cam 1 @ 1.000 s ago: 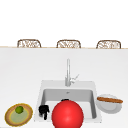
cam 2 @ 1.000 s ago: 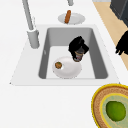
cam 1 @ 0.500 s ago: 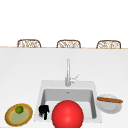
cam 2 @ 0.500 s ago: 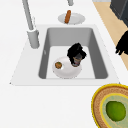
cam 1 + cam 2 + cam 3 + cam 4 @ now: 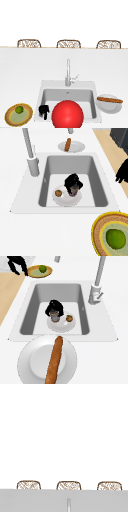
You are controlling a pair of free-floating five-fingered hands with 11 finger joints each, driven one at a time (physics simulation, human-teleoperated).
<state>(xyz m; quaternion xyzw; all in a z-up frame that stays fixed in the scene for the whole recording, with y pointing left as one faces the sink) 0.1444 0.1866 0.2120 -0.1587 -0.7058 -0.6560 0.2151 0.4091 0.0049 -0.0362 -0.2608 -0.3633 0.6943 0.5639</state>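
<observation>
A small brownish cup (image 5: pixel 73 190) stands on a white plate (image 5: pixel 65 200) that lies on the floor of the sink (image 5: pixel 100 188), toward the sink's near end in the left side view. One black hand (image 5: pixel 72 181) sits on top of this cup, its fingers curled down round the rim and clamped on it; the same hand (image 5: pixel 53 308) shows over the cup (image 5: pixel 54 317) in the right side view. On the plate (image 5: pixel 60 327), just beside the cup, lies a small round brown piece of food (image 5: pixel 69 318), apart from the hand.

In the front view a big red ball (image 5: pixel 67 114) stands before the sink and covers its middle, so the hand on the cup cannot be matched there by sight. The left hand (image 5: pixel 44 110) hangs at the sink's left front corner, its fingers pointing down and loosely apart, holding nothing. It shows too at the right edge of the left side view (image 5: pixel 123 173) and at the top left of the right side view (image 5: pixel 16 264), over the counter's front edge. That leaves the hand on the cup as the right hand.

The tall faucet (image 5: pixel 68 73) rises behind the sink. On the counter (image 5: pixel 22 75) to the left lies a woven, yellow-rimmed plate (image 5: pixel 10 119) with a green lime (image 5: pixel 19 109) on it. To the right of the sink a white dish (image 5: pixel 110 108) carries a long brown baguette (image 5: pixel 110 100) laid across it. Three wicker chair backs (image 5: pixel 68 43) stand beyond the counter's far edge.
</observation>
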